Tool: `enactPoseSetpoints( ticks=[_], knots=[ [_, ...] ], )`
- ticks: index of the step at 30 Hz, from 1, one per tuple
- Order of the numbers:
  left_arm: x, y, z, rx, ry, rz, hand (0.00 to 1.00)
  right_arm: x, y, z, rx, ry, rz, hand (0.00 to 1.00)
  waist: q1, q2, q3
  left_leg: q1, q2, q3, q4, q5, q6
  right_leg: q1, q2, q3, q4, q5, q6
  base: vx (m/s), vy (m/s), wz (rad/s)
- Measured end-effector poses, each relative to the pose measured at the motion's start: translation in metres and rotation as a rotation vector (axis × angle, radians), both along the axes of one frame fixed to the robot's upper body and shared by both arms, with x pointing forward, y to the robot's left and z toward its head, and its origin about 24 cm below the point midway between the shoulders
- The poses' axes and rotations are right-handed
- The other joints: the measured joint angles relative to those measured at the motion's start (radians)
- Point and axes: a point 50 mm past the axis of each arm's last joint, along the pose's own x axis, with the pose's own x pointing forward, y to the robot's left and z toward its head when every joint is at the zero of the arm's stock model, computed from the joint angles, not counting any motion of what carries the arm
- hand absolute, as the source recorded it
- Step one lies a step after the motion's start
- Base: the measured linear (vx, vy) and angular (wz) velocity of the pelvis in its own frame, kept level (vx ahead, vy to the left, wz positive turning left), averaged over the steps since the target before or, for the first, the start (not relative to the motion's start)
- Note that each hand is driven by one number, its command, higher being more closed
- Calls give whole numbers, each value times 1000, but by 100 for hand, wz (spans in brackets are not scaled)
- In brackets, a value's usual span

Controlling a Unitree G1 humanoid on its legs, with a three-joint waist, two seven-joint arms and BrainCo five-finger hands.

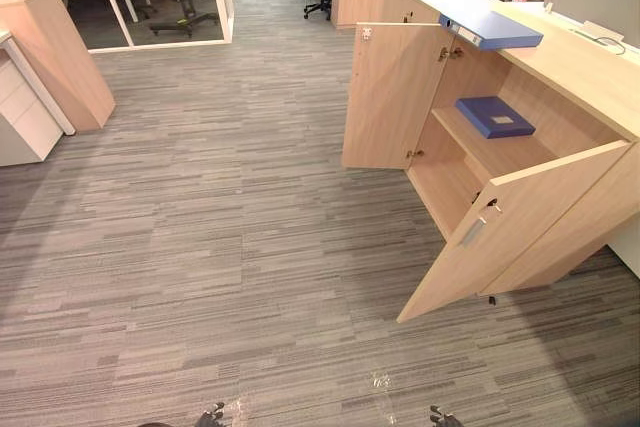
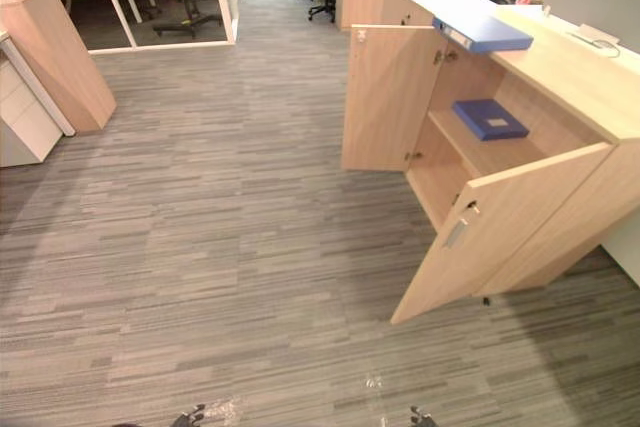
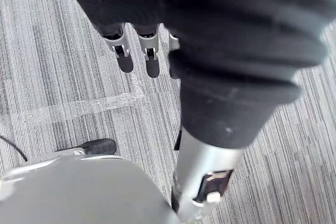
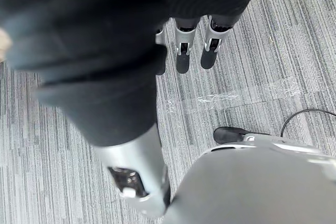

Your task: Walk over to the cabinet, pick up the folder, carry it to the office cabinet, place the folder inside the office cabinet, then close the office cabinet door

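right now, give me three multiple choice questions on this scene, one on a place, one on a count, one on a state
1. Where does the light blue folder lie?
A) on the floor
B) on top of the cabinet
C) on a chair

2. How many of the cabinet's doors stand open?
A) none
B) one
C) two

3. What state are the left hand and the right hand in?
A) both open, holding nothing
B) one shut on a folder
C) both shut on a door handle

Answers:
1 B: the folder rests flat on the cabinet's top, above the opening.
2 C: both doors are swung out, so the inside shows.
3 A: in each wrist view straight fingers hang over bare carpet.
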Motion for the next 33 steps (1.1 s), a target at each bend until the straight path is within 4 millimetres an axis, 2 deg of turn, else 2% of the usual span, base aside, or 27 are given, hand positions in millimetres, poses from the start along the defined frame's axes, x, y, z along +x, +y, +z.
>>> enactPoseSetpoints(
  ticks=[4,10,18,27,28,30,31,32,33],
  knots=[
    [0,0,0,-60,-13,60,0,3,0,0,1,-2,1,0,0,-1,6,13,1,4,-13,0,-5,5,0,1,1,-8,23,0,0,0],
    [0,0,0,-62,-14,61,0,3,0,0,1,-3,1,0,0,-1,6,17,1,6,-14,0,-6,6,0,1,1,-7,22,0,0,0],
    [5,-1,2,42,-33,-91,0,4,0,1,-26,-9,27,0,1,-8,14,24,0,7,-15,0,-6,14,1,1,-14,0,11,-28,-8,0],
    [6,1,3,63,-44,-72,0,2,-2,1,-42,-20,-51,0,0,-10,33,23,2,8,-6,-7,-14,28,2,1,-21,1,10,0,0,0],
    [10,2,4,67,-55,-70,0,4,0,1,-38,-26,-51,0,0,-18,50,1,5,7,54,-38,-20,33,1,1,-19,1,10,0,0,0],
    [19,3,7,73,-91,-51,0,7,1,1,-34,-35,-51,0,3,-14,73,-66,24,10,212,-111,-34,37,8,0,-10,-3,5,-23,-7,0],
    [22,4,8,74,-103,-45,0,8,1,1,-35,-37,-52,0,3,-14,80,-90,33,13,266,-134,-43,37,12,0,-6,-9,-6,-71,-24,4],
    [29,5,10,77,-129,-35,0,9,0,2,-36,-45,-57,0,5,-13,102,-139,52,24,388,-163,-55,41,20,-1,1,-24,-31,-114,-22,13],
    [35,6,12,81,-154,-28,0,10,-1,2,-36,-47,-59,0,7,-15,117,-187,65,35,499,-166,-60,44,22,-3,5,-35,-47,-121,-25,10]
  ],
)
